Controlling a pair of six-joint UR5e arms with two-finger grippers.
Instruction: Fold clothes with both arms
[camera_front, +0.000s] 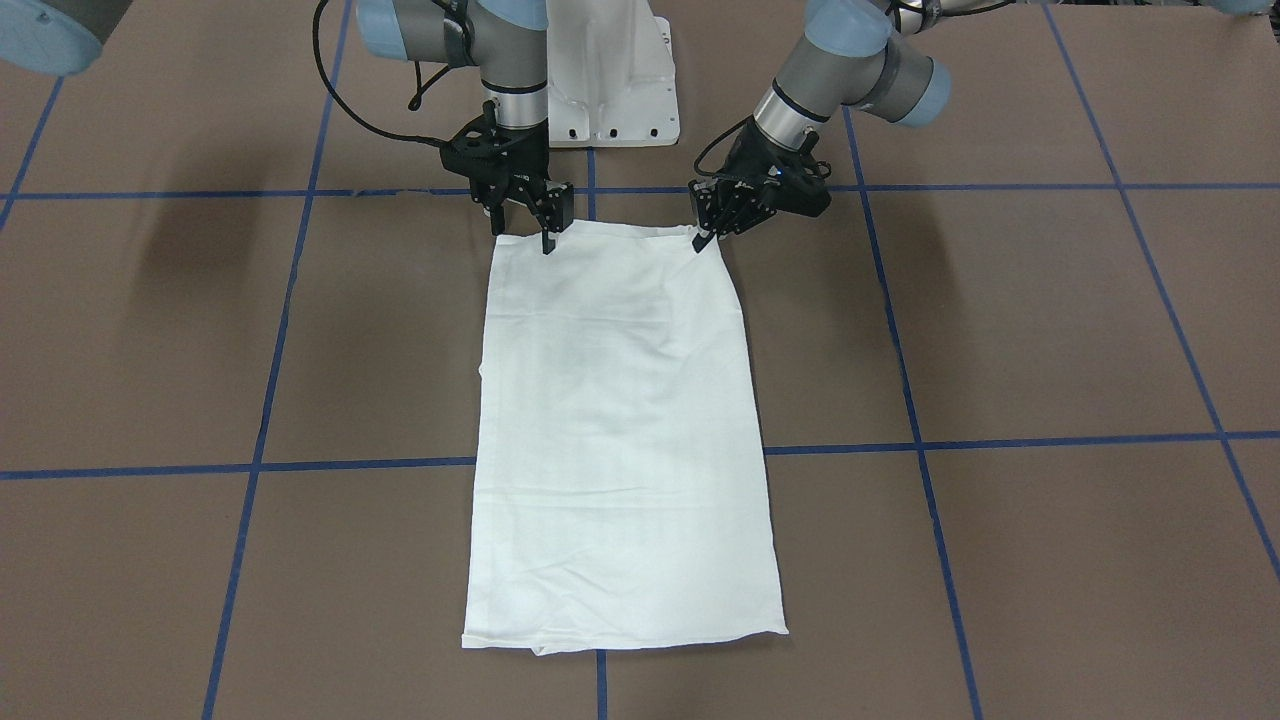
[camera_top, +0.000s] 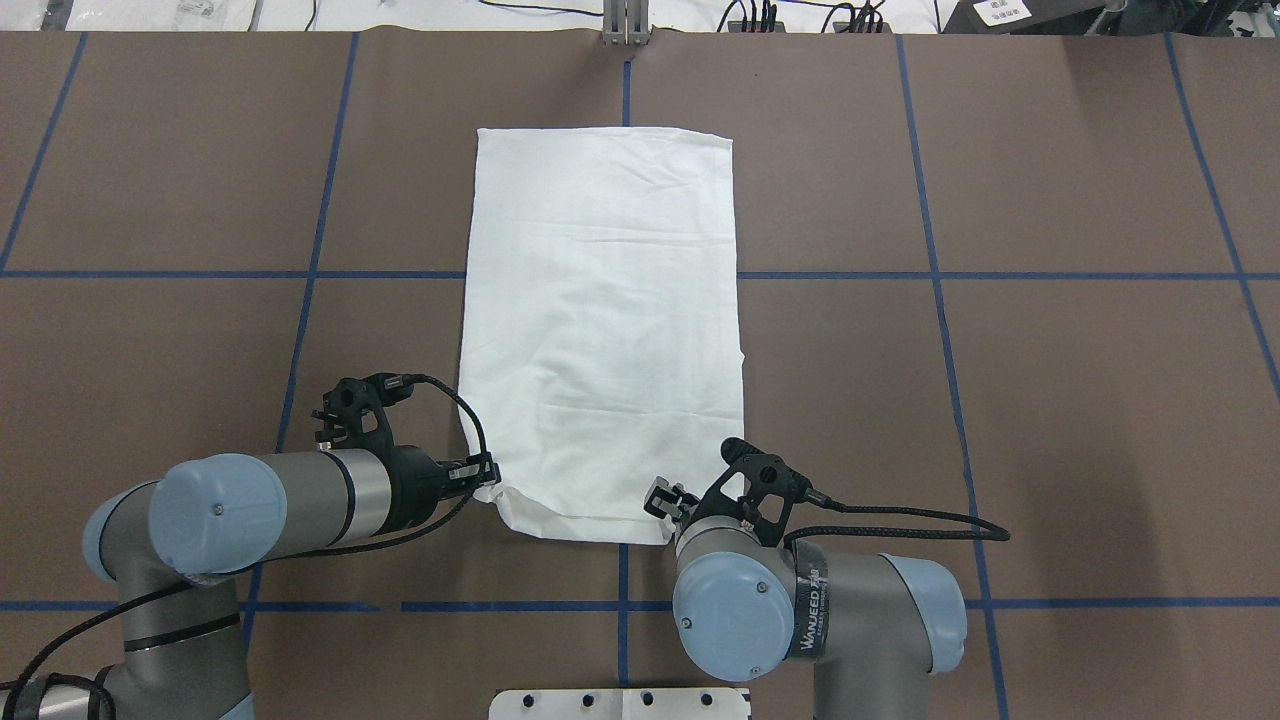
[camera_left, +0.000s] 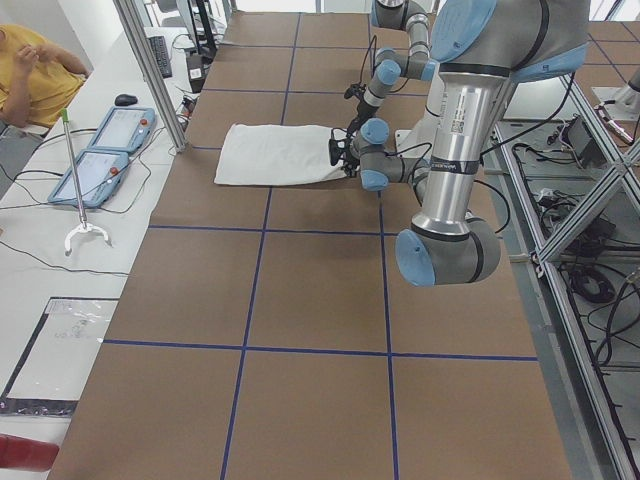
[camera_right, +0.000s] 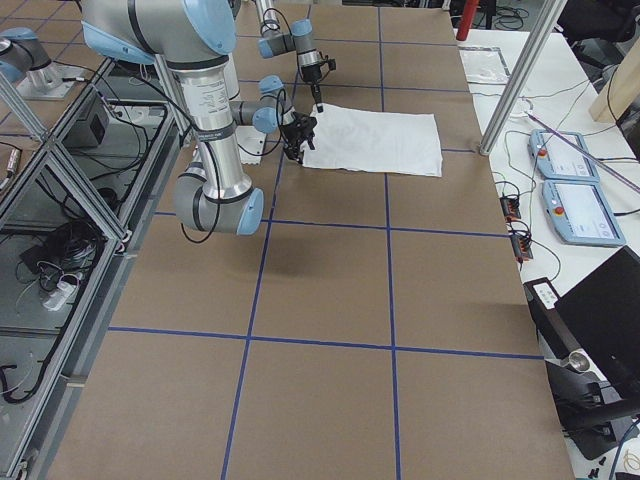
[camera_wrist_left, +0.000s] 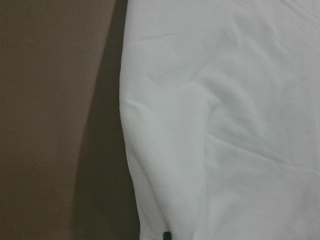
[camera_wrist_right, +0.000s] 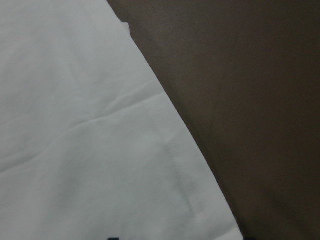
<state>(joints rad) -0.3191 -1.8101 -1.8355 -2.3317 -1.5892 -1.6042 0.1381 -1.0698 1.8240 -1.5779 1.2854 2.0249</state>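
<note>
Soft matt cloth in the white folded shirt (camera_top: 600, 330), finely creased, with a stitched hem. Flat, dull, paper-like finish on the brown table covering (camera_top: 1000, 400), perhaps card. Thin smooth tape for the blue grid lines (camera_top: 1000, 274). Brushed silver-grey metal tubes and smooth, slightly glossy light blue caps on the left arm (camera_top: 330, 495) and the right arm (camera_top: 860, 610). Glossy paint over metal on the white pedestal base (camera_front: 610, 80).

I work in a robotics lab: my two jointed arms (camera_top: 330, 495) reach over a brown worktop (camera_top: 1000, 400) gridded with blue tape (camera_top: 1100, 274), aluminium posts (camera_left: 150, 70) at its edge, teach pendants (camera_left: 97, 172) alongside, cables (camera_right: 55, 245) below.
</note>
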